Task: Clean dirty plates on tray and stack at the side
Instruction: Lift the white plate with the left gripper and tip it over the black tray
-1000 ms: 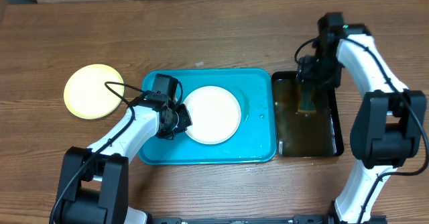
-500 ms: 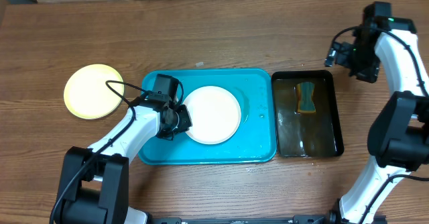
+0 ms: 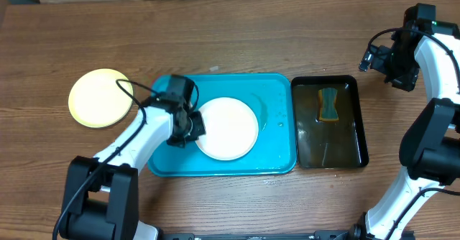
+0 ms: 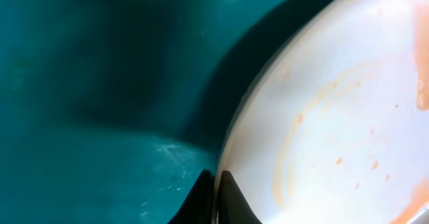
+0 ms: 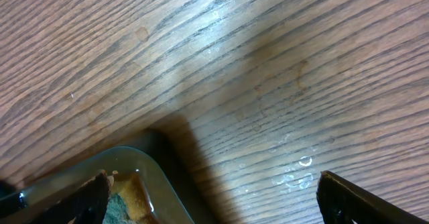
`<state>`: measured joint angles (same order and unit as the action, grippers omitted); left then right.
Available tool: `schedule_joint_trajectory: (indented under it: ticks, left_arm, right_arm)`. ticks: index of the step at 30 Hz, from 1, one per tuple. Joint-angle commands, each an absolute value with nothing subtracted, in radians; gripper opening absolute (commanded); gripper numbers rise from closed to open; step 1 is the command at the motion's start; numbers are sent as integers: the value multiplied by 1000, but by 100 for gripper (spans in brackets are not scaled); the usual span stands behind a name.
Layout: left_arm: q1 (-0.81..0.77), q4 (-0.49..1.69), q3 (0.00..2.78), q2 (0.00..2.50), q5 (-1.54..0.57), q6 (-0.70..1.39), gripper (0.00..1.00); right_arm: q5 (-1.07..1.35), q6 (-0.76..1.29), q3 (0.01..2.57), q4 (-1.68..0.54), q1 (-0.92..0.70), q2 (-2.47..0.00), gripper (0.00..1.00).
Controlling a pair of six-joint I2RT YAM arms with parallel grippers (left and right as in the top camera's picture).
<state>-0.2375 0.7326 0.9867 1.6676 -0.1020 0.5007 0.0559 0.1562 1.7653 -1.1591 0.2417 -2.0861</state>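
Left gripper (image 3: 191,127) seems clamped shallowly on the white plate (image 3: 230,128), so lifting could drop it; right gripper (image 5: 214,194) gapes empty.

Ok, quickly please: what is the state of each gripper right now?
Left gripper: closed, fingers pinching the rim of the white plate.
Right gripper: open, holding nothing.

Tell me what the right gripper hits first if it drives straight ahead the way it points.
The right gripper would likely meet bare wooden table, just outside the black tray's corner.
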Motion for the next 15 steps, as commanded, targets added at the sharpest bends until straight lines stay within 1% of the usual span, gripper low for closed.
schedule_joint_trajectory:
  ticks: [1, 4, 10, 15]
  left_arm:
    - [-218, 781, 1112, 1673, -43, 419, 4]
    - [-219, 836, 1210, 1673, -41, 378, 4]
    - [-232, 876, 1375, 1673, -41, 378, 4]
    - [-308, 854, 1453, 1673, -28, 378, 4]
  right_arm:
    - [62, 155, 1789, -1153, 243, -2074, 100]
    - [62, 155, 1789, -1154, 243, -2074, 100]
    - [62, 155, 1789, -1153, 243, -2074, 100]
    - [62, 155, 1789, -1153, 243, -2074, 100]
